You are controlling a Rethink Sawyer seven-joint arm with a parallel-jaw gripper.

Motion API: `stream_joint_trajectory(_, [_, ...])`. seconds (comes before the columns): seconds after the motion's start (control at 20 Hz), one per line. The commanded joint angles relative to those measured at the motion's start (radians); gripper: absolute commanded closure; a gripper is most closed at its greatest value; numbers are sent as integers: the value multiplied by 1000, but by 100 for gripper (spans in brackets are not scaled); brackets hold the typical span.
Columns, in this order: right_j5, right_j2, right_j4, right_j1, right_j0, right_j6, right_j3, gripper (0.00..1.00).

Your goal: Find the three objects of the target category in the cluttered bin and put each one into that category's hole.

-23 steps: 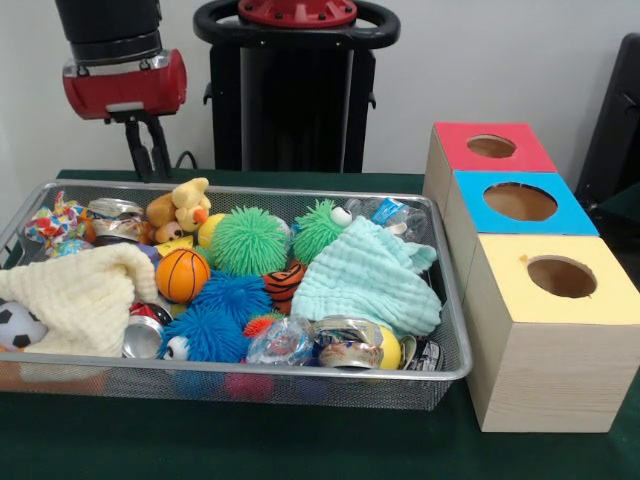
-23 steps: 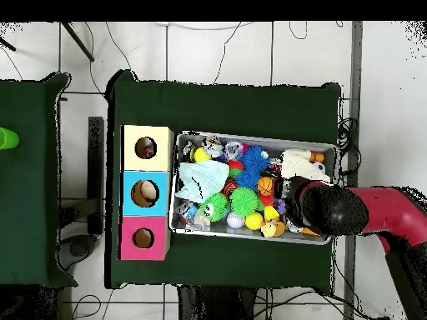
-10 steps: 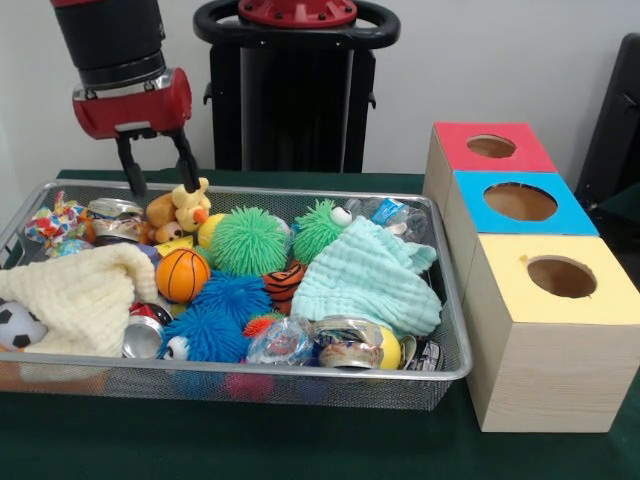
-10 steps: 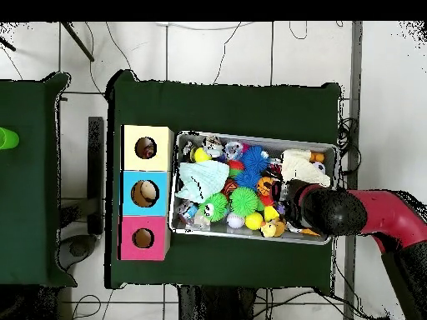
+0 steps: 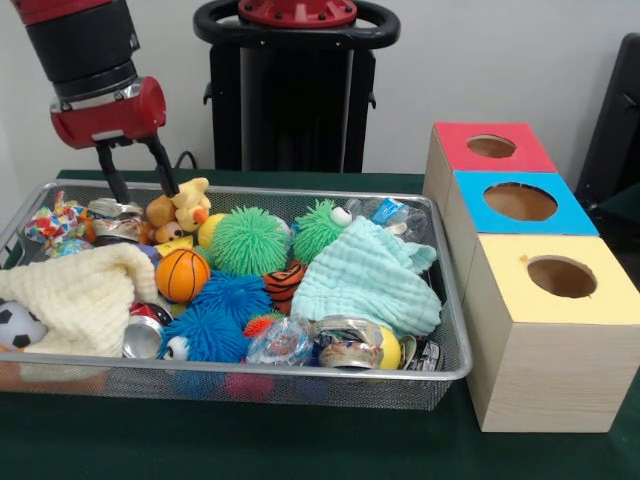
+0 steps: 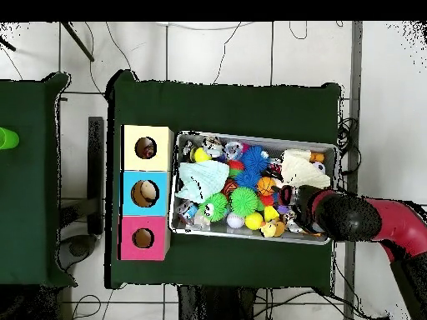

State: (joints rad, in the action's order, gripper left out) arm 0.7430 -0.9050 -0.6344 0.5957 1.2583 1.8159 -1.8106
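My gripper hangs open over the back left corner of the wire bin, its tilted fingers apart and holding nothing. Its tips sit just above a crushed can and beside a plush duck. The bin holds a green spiky ball, a small basketball, blue spiky balls, a green furry toy and a soccer ball. In the overhead view the red arm covers the gripper at the bin's right end.
A mint cloth and a cream cloth cover part of the clutter. Three boxes with round holes stand beside the bin: red, blue, yellow. More cans and a plastic bottle lie in the bin.
The gripper's fingers have spread apart, and after shifting slightly right the gripper has moved left and tilted in the front view. In the overhead view the arm has drawn right. Nothing in the bin moved.
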Motion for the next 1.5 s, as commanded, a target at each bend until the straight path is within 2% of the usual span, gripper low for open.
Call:
stream_joint_trajectory(0.05, [126,-48,5,-51,22,-363,120,0])
stream_joint_trajectory(0.45, [200,-65,29,-38,10,-402,191,0])
stream_joint_trajectory(1.0, [230,-71,20,-47,3,-414,213,0])
stream_joint_trajectory(1.3, [153,-60,-50,-116,26,-465,213,0])
stream_joint_trajectory(1.5, [72,-58,-92,-135,45,-454,155,0])
